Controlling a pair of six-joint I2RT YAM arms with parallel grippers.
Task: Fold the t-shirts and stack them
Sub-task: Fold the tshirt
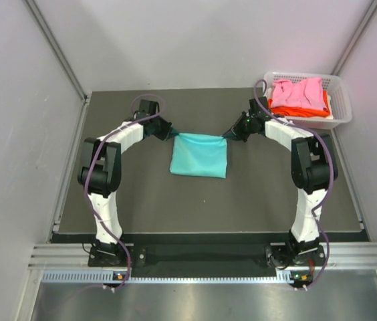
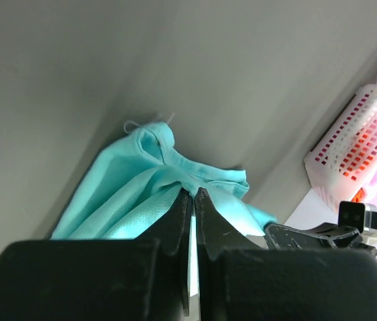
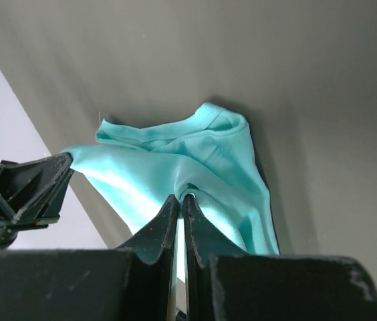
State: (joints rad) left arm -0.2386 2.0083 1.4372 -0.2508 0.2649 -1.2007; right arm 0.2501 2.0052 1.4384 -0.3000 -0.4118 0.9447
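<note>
The teal t-shirt (image 1: pixel 199 155) is lying in the middle of the tabletop (image 1: pixel 242 200) as a rough rectangle, its near edge resting flat ahead of the 2 arm bases; at its far edge the left end effector (image 1: pixel 168 132) is pinching 1 corner and the right end effector (image 1: pixel 232 134) is pinching the other, each with its fingers pressed together on a bunch of cloth, as both wrist views are showing. The step in hand is looking like the end of a fold, with that edge already brought over to the far side; doing it well is probably meaning lowering both corners level, holding the cloth taut between them, and setting them down together so the edge is landing square, not skewed. Farther back on the right, the white basket (image 1: pixel 339 100) is holding the pink t-shirt (image 1: pixel 299 90) on top of the orange t-shirt (image 1: pixel 302 110), just beside the right wrist; a wide swing there is risking a knock on its rim.
</note>
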